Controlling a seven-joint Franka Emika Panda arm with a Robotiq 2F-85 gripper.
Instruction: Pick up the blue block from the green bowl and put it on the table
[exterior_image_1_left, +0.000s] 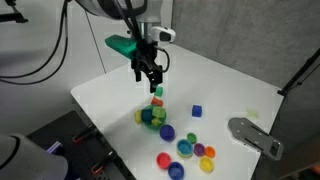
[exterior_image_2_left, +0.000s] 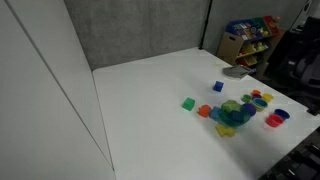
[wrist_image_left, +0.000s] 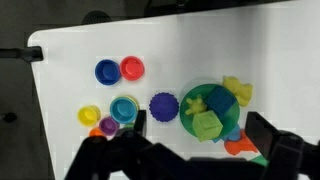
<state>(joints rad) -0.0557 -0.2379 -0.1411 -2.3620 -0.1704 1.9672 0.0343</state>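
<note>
**Approach step: the gripper (exterior_image_1_left: 150, 75), jaws apart and empty, hovers above the green bowl (wrist_image_left: 187, 120).**
Wrist view: the blue block (wrist_image_left: 219, 98) sits at the bowl's one o'clock; the next move should be to descend and close on it.

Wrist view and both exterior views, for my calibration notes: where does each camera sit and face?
Exterior view: raised beyond the table, facing the green bowl; arm and jaws above it.
Exterior view: raised beside the table, facing across it; no arm evident.
Wrist view: looks straight down; jaws at bottom edge.
All share the green bowl.
</note>
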